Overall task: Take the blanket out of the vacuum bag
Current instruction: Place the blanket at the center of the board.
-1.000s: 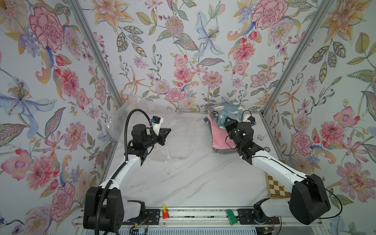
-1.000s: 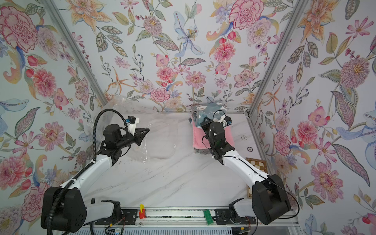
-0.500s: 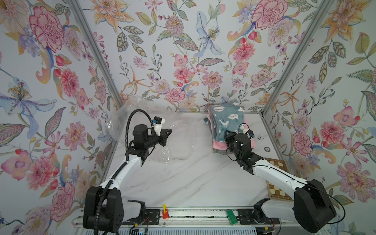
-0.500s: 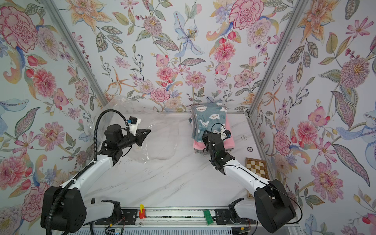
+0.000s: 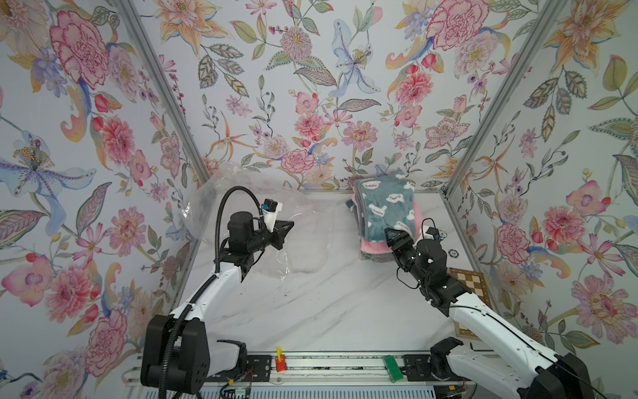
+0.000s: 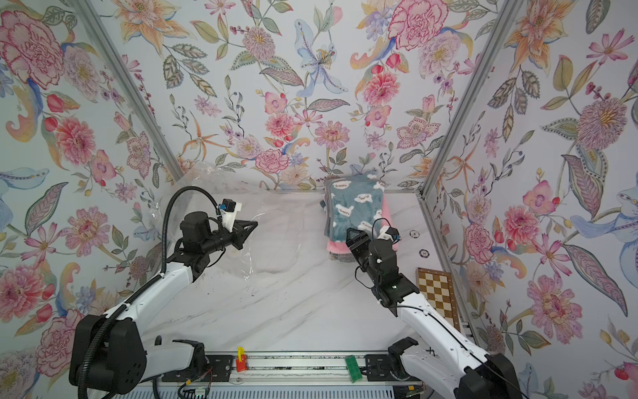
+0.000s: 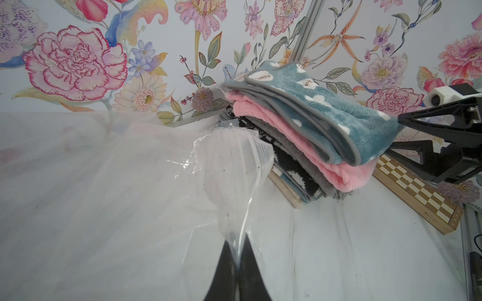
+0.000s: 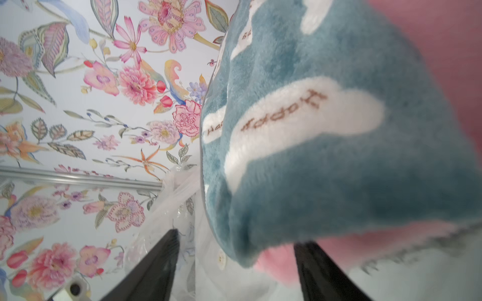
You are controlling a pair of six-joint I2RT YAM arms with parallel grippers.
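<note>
Left gripper [image 7: 238, 250] is pinching its two black fingers fully together on a fold of the vacuum bag [image 7: 117, 182]. This large, crinkly, see-through plastic sheet is hanging from this gripper, held up above the table [image 5: 328, 311] and draping down onto it, with its ribbed zip edge running into the pinched fingertips. Right gripper [image 8: 237, 238] is standing with its fingers spread wide, clamping nothing. The near edge of the blanket [image 5: 386, 203] is drooping between them. That blanket, teal fleece with white clouds and a grey hem, is sitting outside the bag, topping a stack [image 5: 371, 247] of folded pink and grey cloths ahead of the right gripper, against the back wall [image 5: 310, 103]. Bare marble is lying open between the two grippers. A chessboard [image 5: 471, 286] is lying beside the right arm, along the side wall [image 5: 552, 172].
</note>
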